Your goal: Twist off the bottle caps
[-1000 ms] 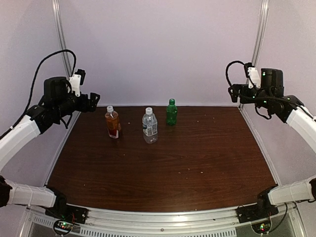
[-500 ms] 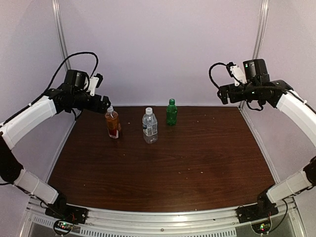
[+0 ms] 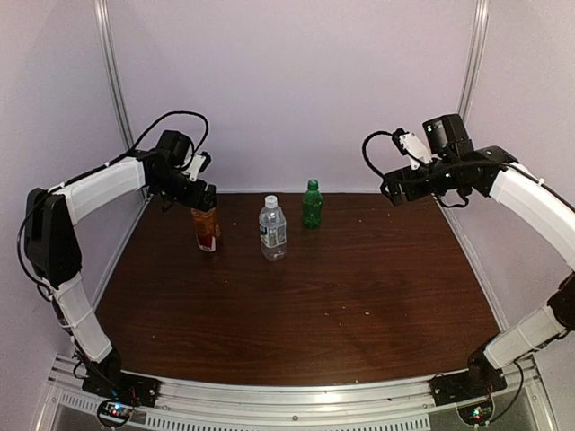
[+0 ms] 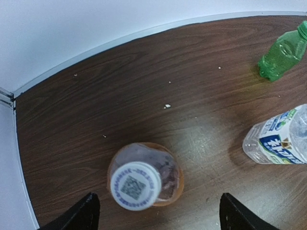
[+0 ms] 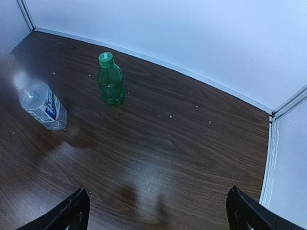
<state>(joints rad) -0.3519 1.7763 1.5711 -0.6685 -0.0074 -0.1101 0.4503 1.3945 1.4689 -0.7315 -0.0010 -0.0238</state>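
Three capped bottles stand upright toward the far left of the table [image 3: 341, 287]. The amber bottle [image 3: 207, 233], holding brown liquid, is leftmost. The clear water bottle [image 3: 272, 230] is just to its right, and the green bottle [image 3: 312, 205] is farther right and farther back. The left gripper [image 3: 203, 198] hovers over the amber bottle's white cap [image 4: 135, 186], its fingers spread wide to either side and touching nothing. The right gripper [image 3: 395, 191] hangs at the far right, spread wide and empty.

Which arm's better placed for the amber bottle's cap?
Left arm. Its jaws stand open directly above the amber bottle, white cap between them in the wrist view. The right arm hangs high, off past the green bottle.
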